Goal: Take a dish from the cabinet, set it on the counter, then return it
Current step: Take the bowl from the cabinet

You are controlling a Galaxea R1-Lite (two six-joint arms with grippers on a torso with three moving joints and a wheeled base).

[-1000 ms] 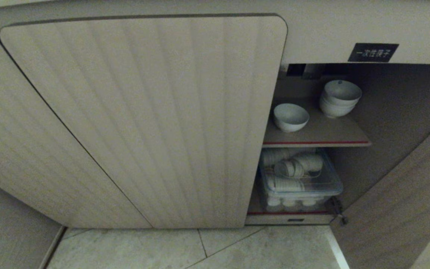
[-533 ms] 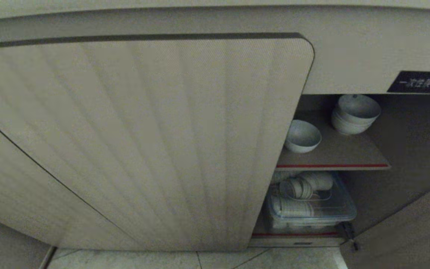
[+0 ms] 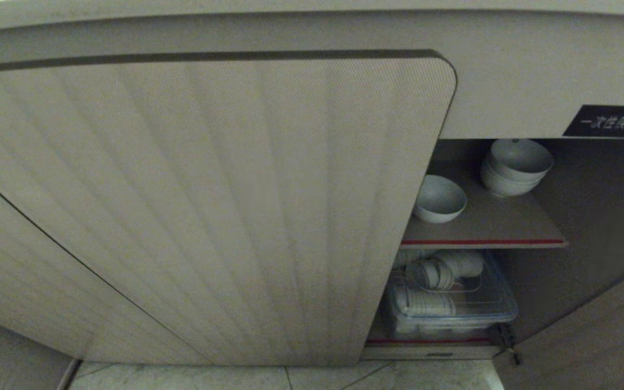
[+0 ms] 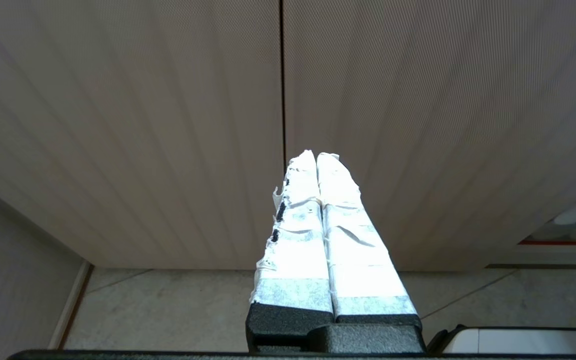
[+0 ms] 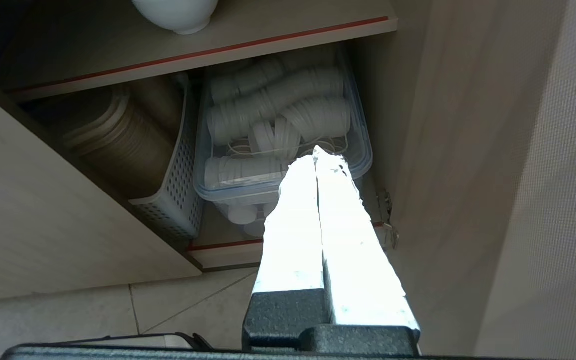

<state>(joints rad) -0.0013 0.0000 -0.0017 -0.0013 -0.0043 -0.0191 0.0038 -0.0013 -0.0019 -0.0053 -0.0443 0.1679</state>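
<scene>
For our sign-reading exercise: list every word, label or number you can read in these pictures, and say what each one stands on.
"一次性筷子": white characters on the small black label, fixed to the cabinet front above the open compartment.
No other text, brand or number can be read in any view.

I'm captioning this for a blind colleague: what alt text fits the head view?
An open cabinet shows a lone white bowl on its red-edged shelf, left of a stack of bowls. Below sits a clear tub of white cups; a ribbed door fills the left.
</scene>
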